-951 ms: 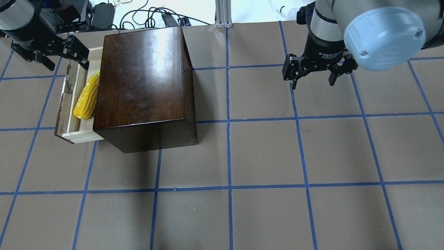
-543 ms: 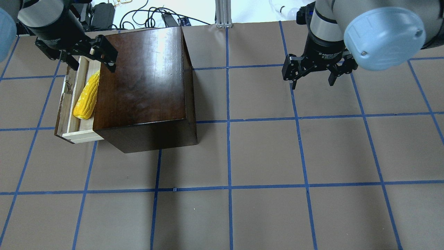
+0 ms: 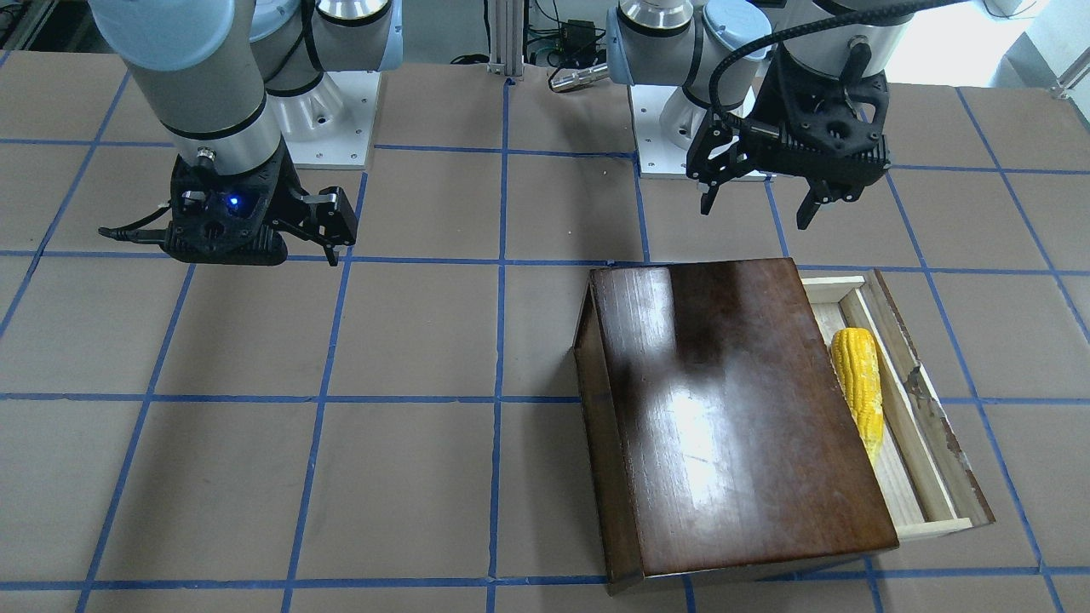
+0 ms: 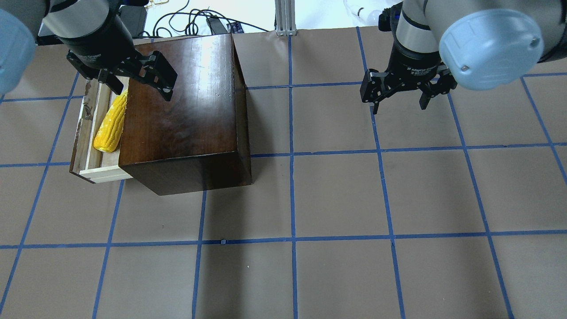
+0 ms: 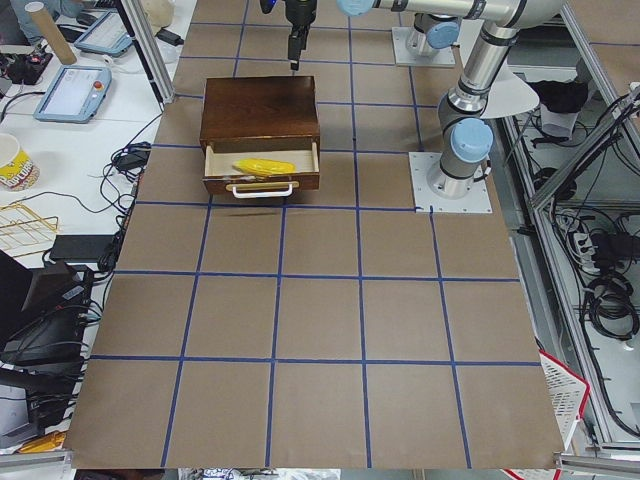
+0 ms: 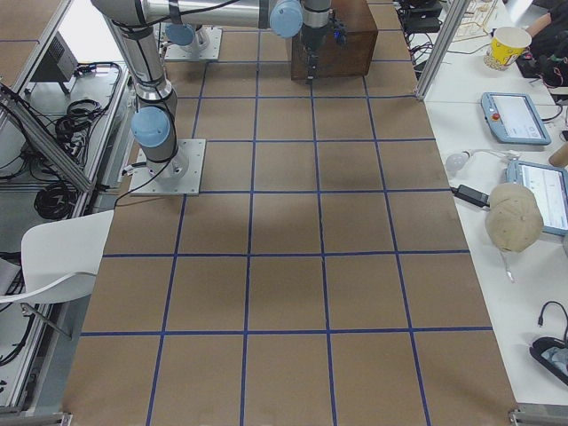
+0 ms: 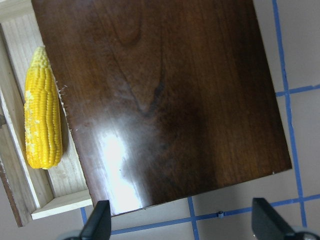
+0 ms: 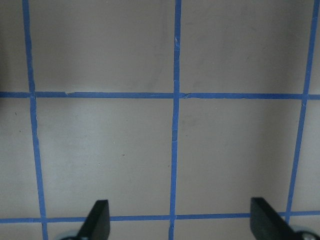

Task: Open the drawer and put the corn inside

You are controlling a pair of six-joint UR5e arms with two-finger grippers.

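The drawer (image 4: 79,133) stands pulled out from the left side of the glossy dark-brown box (image 4: 186,97). It also shows in the front-facing view (image 3: 928,434). The yellow corn (image 4: 110,124) lies inside the drawer along its length, partly under the box's top edge. It shows in the front-facing view (image 3: 858,387) and the left wrist view (image 7: 42,120) too. My left gripper (image 4: 135,86) is open and empty, hovering over the box's far left edge, above the drawer's far end. My right gripper (image 4: 399,107) is open and empty, above bare table far to the right.
The table is brown with a blue tape grid. Cables and power adapters (image 4: 195,20) lie beyond the far edge, next to an aluminium post (image 4: 285,17). The arm bases (image 3: 341,111) stand on the robot's side.
My left gripper has moved right, from outside the drawer's far end to over the box's far left edge. The corn, drawer and right arm have not moved.
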